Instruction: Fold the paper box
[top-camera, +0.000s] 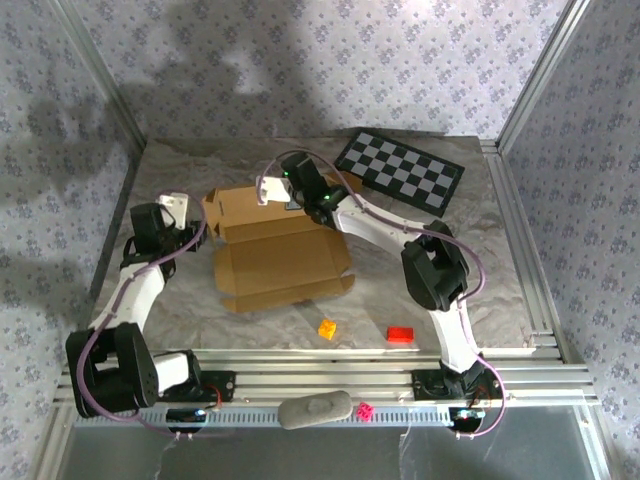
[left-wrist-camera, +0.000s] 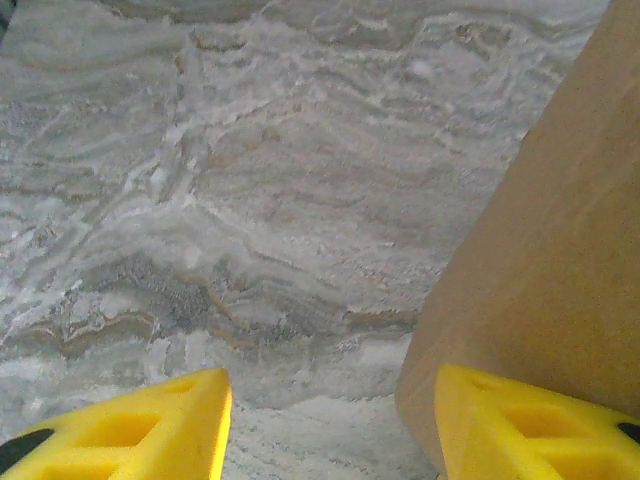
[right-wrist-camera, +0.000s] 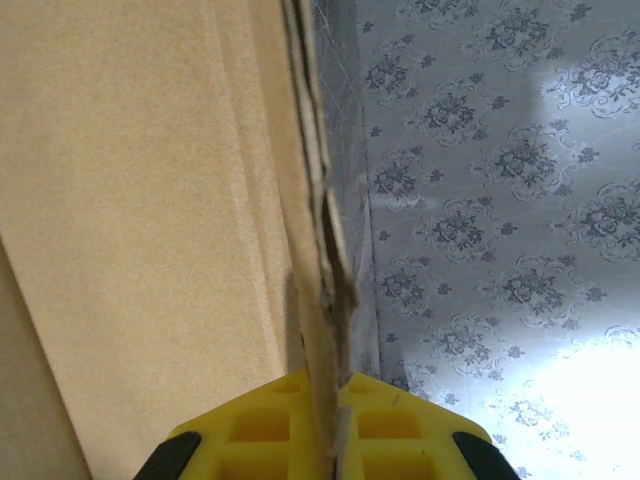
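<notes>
The paper box (top-camera: 280, 255) is brown cardboard, lying partly folded in the middle of the table, with its back panel raised. My right gripper (top-camera: 297, 197) reaches over from the right and is shut on that raised panel. In the right wrist view its yellow fingers (right-wrist-camera: 260, 430) pinch the cardboard edge (right-wrist-camera: 318, 290) of the paper box, and my right gripper (right-wrist-camera: 325, 425) shows no gap. My left gripper (top-camera: 180, 207) hangs just left of the box. In the left wrist view my left gripper (left-wrist-camera: 330, 430) is open over bare table, with the box's side (left-wrist-camera: 560, 250) by its right finger.
A black-and-white checkered board (top-camera: 400, 168) lies at the back right. A small orange block (top-camera: 327, 328) and a red block (top-camera: 401, 335) sit near the front edge. A grey object (top-camera: 315, 410) and a pink piece (top-camera: 366, 410) rest on the front rail. Metal frame posts border both sides.
</notes>
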